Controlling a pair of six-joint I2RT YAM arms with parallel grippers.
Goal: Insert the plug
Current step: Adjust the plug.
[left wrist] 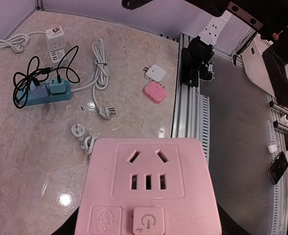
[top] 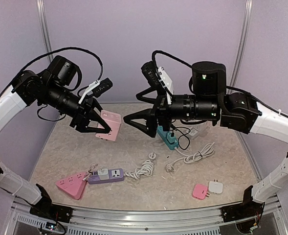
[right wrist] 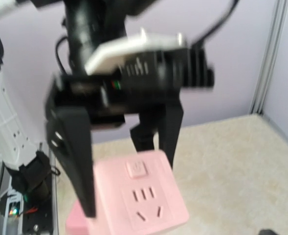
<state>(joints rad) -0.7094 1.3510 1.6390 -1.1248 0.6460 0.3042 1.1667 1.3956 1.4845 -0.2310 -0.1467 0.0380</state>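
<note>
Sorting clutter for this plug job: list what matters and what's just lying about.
Job: pink socket cube, held by left gripper; right gripper, open and empty.

Lying about: teal power strip, purple power strip, pink wedge strip, white coiled cables, pink adapter, white adapter.

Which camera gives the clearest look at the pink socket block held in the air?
The left wrist view: the pink socket block fills the foreground, its holes and button sharp. The right wrist view shows it blurred; the top view shows it small.
</note>
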